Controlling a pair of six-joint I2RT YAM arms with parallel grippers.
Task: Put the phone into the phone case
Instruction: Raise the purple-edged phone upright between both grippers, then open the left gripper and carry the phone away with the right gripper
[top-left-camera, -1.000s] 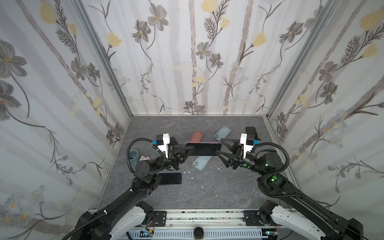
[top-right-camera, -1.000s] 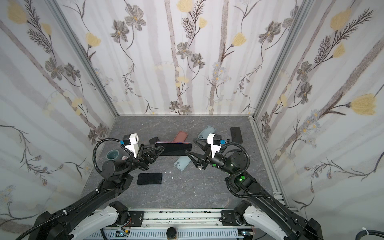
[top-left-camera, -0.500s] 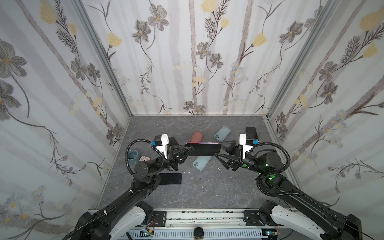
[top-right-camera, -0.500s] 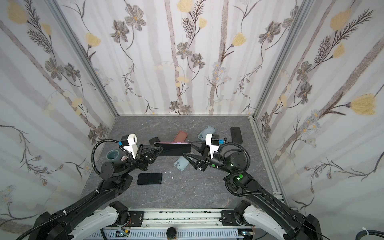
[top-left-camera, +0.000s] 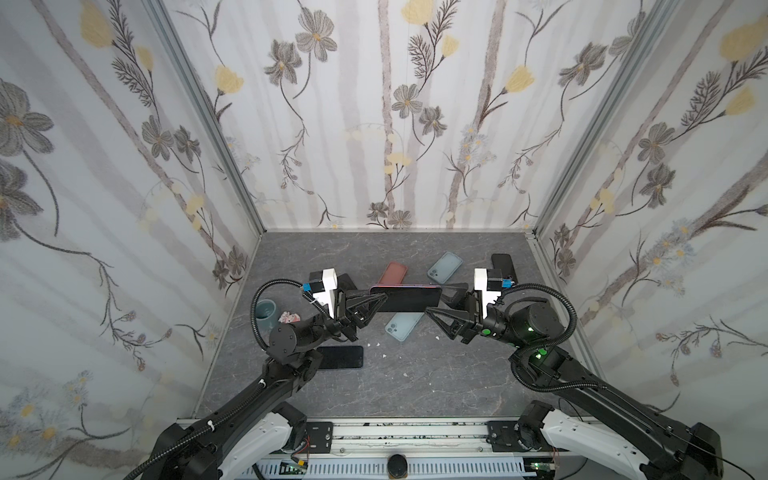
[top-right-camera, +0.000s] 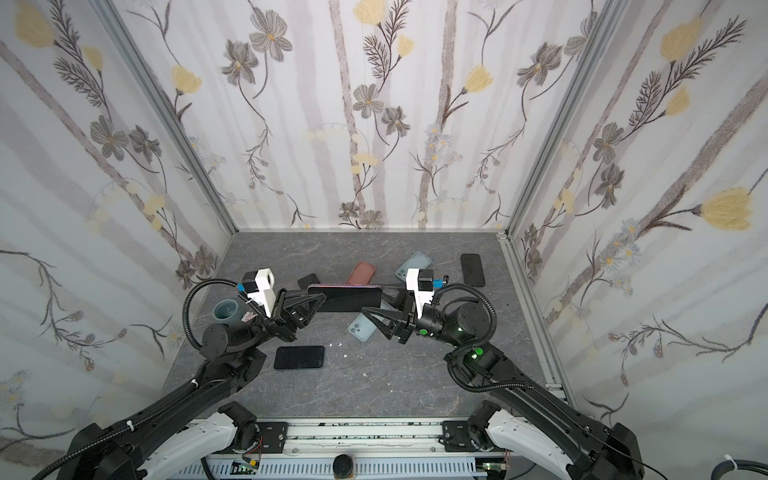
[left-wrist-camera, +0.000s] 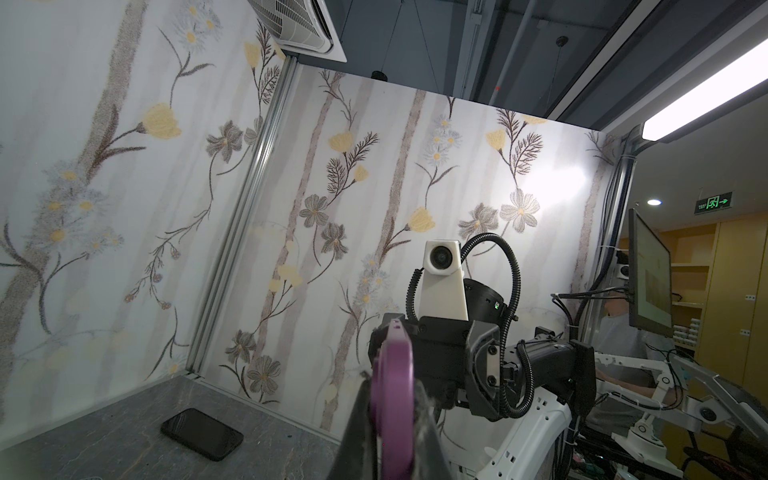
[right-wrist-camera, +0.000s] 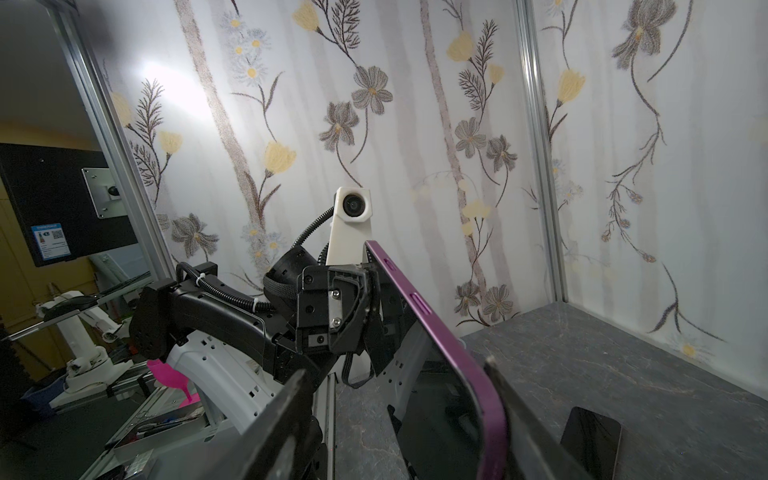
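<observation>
Left gripper (top-left-camera: 380, 297) is clamped tight on one end of the purple phone (top-left-camera: 409, 299), holding it in the air above the grey table (top-left-camera: 415, 374). Right gripper (top-left-camera: 434, 298) straddles the phone's other end, jaws partly apart, only one touching it. Light blue phone case (top-left-camera: 402, 327) lies flat on the table beneath.

phone (top-left-camera: 405, 300) above case (top-left-camera: 401, 328) — cup (top-left-camera: 265, 312) leftward, on table (top-left-camera: 415, 374)

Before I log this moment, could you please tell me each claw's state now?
Left claw: closed on the phone.
Right claw: open around the phone's other end, not clamped.
</observation>
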